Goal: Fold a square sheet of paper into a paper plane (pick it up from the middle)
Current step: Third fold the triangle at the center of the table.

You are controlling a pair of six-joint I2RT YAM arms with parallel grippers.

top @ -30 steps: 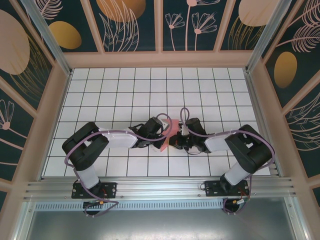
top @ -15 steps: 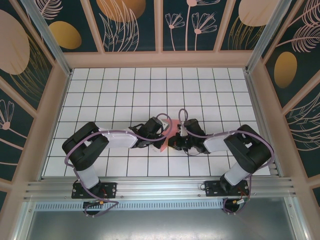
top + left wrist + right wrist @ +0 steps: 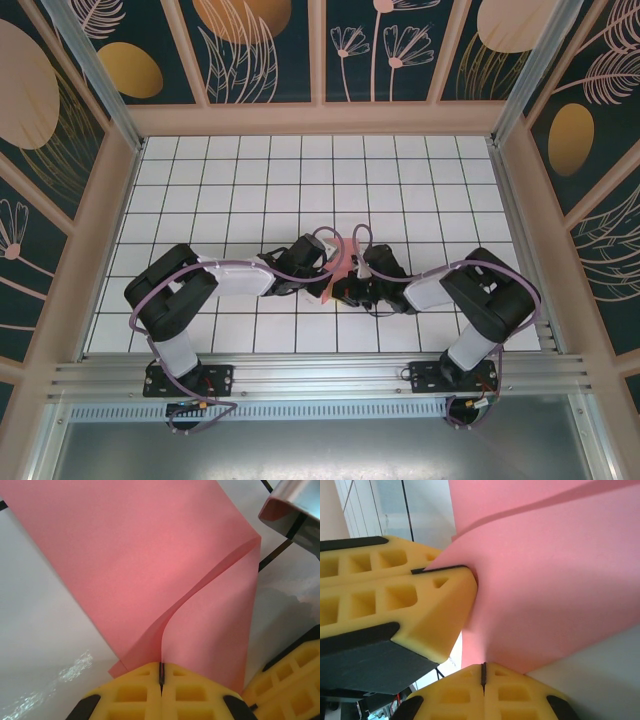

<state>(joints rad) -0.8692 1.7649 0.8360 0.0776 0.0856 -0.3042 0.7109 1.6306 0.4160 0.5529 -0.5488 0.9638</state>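
Note:
The square sheet of paper [image 3: 341, 258] is salmon pink and lies on the table's middle with one corner folded over, pinched from both sides. My left gripper [image 3: 324, 268] is shut on one edge; in the left wrist view the sheet [image 3: 150, 555] rises in a curved fold from between the closed yellow jaws [image 3: 161, 672]. My right gripper [image 3: 352, 284] is shut on a lower edge of the same sheet [image 3: 550, 580], just at the closed jaws [image 3: 483, 672]. The two grippers sit almost touching: the left gripper's yellow fingers [image 3: 420, 600] clamp the paper close beside my right one.
The white grid table [image 3: 220, 190] stretches behind and to both sides of the arms. Wooden walls [image 3: 320, 118] with dark floral panels ring it. A metal rail [image 3: 320, 375] carrying the arm bases runs along the near edge.
The right arm has slid a little to the left, closing in on the left gripper. The paper lies low in a smooth fold between them. Both grips are unchanged.

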